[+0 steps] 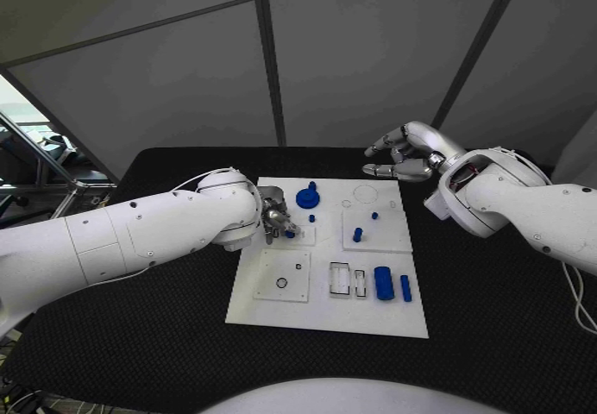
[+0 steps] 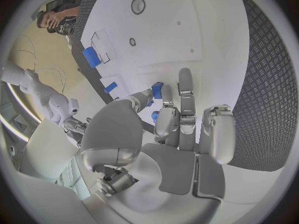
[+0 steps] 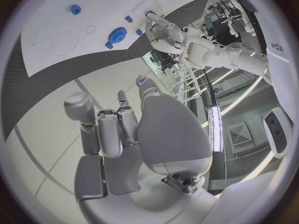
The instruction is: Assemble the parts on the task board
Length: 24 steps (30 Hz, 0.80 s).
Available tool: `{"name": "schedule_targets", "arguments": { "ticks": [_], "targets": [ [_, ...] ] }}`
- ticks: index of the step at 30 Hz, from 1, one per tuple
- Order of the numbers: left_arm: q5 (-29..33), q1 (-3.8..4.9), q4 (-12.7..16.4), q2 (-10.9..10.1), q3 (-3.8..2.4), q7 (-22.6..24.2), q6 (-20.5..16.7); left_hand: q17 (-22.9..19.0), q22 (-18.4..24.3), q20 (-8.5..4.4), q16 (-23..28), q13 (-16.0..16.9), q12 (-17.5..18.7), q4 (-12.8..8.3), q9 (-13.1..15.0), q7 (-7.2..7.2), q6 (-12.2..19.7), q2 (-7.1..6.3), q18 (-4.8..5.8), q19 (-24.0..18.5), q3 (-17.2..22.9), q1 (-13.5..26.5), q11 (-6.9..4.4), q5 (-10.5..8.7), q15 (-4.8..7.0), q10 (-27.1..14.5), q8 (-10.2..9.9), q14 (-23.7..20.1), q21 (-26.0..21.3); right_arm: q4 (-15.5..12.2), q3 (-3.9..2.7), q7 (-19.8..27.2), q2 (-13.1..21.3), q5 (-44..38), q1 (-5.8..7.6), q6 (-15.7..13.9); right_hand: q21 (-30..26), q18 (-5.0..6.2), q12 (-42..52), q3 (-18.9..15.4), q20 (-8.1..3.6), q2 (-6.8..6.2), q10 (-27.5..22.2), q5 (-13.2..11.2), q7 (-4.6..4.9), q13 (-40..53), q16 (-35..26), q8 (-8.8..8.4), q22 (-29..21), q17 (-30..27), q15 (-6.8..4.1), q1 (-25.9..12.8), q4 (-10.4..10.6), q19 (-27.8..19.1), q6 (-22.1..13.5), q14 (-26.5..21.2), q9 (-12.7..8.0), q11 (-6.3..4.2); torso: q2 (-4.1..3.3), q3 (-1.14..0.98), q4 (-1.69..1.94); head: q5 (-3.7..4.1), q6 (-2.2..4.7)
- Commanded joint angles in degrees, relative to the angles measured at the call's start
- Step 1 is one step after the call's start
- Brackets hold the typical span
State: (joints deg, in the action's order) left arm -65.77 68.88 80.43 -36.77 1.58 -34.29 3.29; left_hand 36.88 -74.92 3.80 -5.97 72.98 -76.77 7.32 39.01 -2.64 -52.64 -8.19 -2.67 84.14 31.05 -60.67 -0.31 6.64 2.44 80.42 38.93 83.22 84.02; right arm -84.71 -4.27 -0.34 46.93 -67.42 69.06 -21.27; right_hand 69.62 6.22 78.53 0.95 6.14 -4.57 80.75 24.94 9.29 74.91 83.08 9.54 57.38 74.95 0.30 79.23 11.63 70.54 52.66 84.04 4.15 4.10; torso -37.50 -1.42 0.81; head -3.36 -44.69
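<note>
The white task board [image 1: 326,310] lay in the middle of the black bench [image 1: 498,293]; the left hand [image 1: 276,219] was down at the board's left edge, its fingers [image 2: 167,115] pinched on a small blue part [image 2: 157,90], which the left wrist view showed caught between the thumb and a fingertip just above the plate; the right hand [image 1: 407,152] hung over the bench beyond the board's far right corner, well apart from any part, its fingers [image 3: 109,134] curled inward with nothing in them; on the board a blue gear [image 1: 307,198] sat near the far left, close to the left hand; a small blue peg [image 1: 357,234] stood upright on the raised square toward the middle; a thick blue cylinder [image 1: 383,283] and a slimmer blue pin [image 1: 405,287] lay side by side near the right edge, just beside two dark-rimmed rectangular slots [image 1: 340,279]; a square panel with a small round hole [image 1: 281,282] occupied the near left part of the plate.
</note>
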Motion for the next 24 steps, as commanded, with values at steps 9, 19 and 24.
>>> {"name": "schedule_targets", "arguments": {
  "ticks": [9, 19, 24],
  "targets": [
    [0.26, 0.01, -0.7, 0.38, 0.01, -0.41, -0.08, 0.28, -6.19, -0.21, 0.52, 0.16, -0.4, 1.87, 0.04, -0.26, -0.5, 0.99, 0.62, 1.8, -5.01, 1.02, -0.25, -0.14, 0.04, 0.42, -0.29, 0.52, 0.25, -0.18, -0.05, 0.43, 0.05, -0.21, 0.13, 0.38, -0.22, 0.39, -0.2, -0.27, -0.09, -0.04, -0.33, 0.37, -0.28, 2.83, -0.33, 0.34, -0.12, 3.51, -0.53, -0.38, 0.13, -0.16, 0.09, 3.31, -0.1, -0.05, -0.03, -0.03, -0.03, 0.12, -0.03],
    [0.26, 0.01, -1.19, 0.63, 0.01, -0.27, -1.06, 0.41, -6.12, -0.2, 0.64, -0.06, -0.2, 3.5, 0.14, -0.3, -0.51, 1.57, 0.59, 1.75, -8.1, 1.5, -0.2, -0.07, 0.03, 0.28, -0.39, 0.57, 0.12, -0.23, -0.05, 0.38, 0.12, -0.21, 0.13, 0.36, -0.22, 0.39, -0.2, -0.27, -0.09, -0.04, -0.33, 0.37, -0.28, 2.83, -0.33, 0.34, -0.12, 3.51, -0.53, -0.38, 0.13, -0.16, 0.09, 3.31, -0.1, -0.05, -0.01, -0.01, 0.0, 0.19, 0.07],
    [0.26, 0.01, -1.22, 0.57, 0.01, -0.29, -0.71, 0.52, -6.24, -0.17, 0.75, -0.04, -0.23, 5.28, 0.26, -0.4, -0.64, 0.71, 0.61, 1.79, -12.25, 2.49, -0.13, -0.14, -0.02, 0.31, -0.41, 0.61, 0.13, -0.26, -0.05, 0.37, 0.2, -0.21, 0.13, 0.37, -0.28, 0.4, -0.26, -0.3, -0.09, -0.05, -0.38, 0.48, -0.28, 2.76, -0.4, 0.35, -0.2, 3.42, -0.54, -0.41, 0.16, -0.2, 0.08, 3.29, -0.1, -0.05, 0.0, -0.01, 0.0, 0.19, 0.03]
  ]
}}
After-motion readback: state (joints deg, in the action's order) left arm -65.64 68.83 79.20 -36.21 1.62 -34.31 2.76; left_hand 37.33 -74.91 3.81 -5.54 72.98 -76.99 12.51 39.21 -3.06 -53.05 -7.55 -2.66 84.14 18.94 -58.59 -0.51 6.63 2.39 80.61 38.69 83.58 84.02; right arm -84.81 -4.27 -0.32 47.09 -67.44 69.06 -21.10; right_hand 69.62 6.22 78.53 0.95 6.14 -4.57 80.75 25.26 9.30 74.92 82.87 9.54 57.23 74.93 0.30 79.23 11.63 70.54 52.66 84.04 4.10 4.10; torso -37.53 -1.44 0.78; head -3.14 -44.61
